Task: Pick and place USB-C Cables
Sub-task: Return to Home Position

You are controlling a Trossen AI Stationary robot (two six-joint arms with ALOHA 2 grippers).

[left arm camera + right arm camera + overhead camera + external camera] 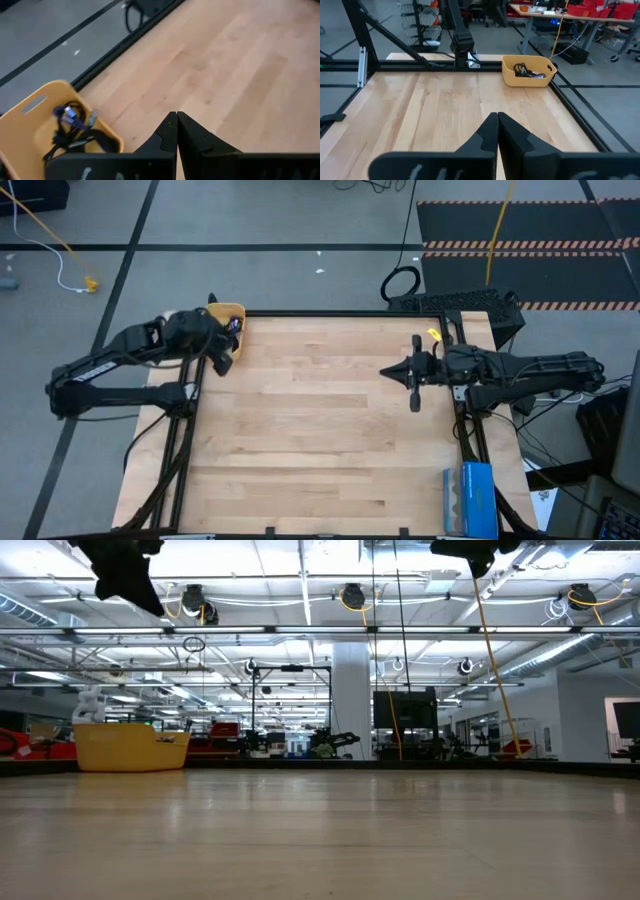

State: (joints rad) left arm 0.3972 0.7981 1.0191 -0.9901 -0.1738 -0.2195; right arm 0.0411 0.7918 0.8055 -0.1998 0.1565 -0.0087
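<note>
Yellow bin (20, 132) holding USB-C cables (75, 127), left hand (176, 114) pressed together, empty, near it, right hand (497, 115) likewise, above the table (320, 430).

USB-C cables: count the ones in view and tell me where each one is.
2 can be told apart, both in the yellow bin: a blue-purple cable and black cable tangled with it; the tangle may hide more.
</note>
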